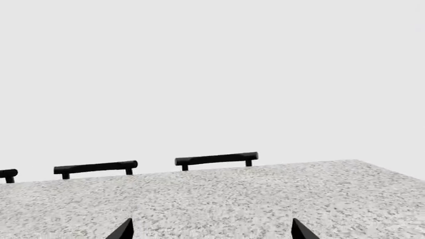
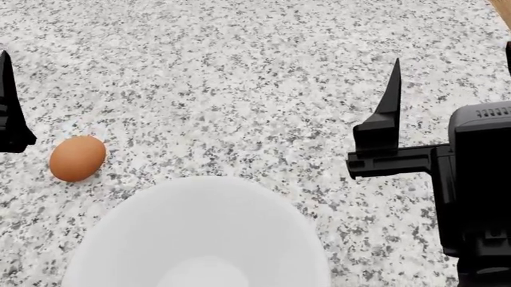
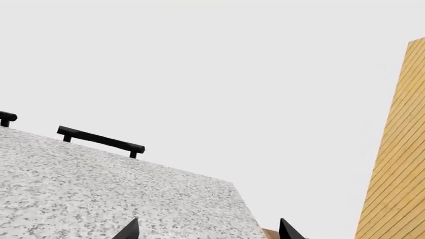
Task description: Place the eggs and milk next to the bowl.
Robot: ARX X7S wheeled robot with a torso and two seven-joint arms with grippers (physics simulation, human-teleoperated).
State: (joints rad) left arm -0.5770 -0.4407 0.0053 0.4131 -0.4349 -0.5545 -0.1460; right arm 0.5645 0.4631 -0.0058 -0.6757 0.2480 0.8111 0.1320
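One egg [image 2: 78, 158] is all that shows of the eggs – a smooth orange-brown oval lying on the speckled grey counter [image 2: 239, 78], just beyond the bowl's rim and toward the robot's left. The bowl [image 2: 200, 236] is large, plain and white, cut off by the near edge of the head view; egg and bowl are close but not touching. The milk appears in none of the views.

The left claw [image 2: 9, 113] shows in the head view only as one dark finger at the picture's left border, just beside the egg and apart from it. In the left wrist view its two black fingertips [image 1: 123, 230] stand spread wide with only bare counter between them, so it is open and grips nothing.

The right claw [image 2: 451, 89] hangs over the counter on the robot's right, well apart from the bowl and the egg – a tall black finger [image 2: 385, 110] rises from a boxy black body, while its partner is barely seen at the picture's border. In the right wrist view the two tips [image 3: 129, 230] are likewise parted and empty.

Along the counter's far edge the wrist views show black bar-shaped chair backs [image 1: 216, 159] against a pale background. The right wrist view also catches the counter's far corner and a tall panel of yellow wood [image 3: 398, 159] beyond it
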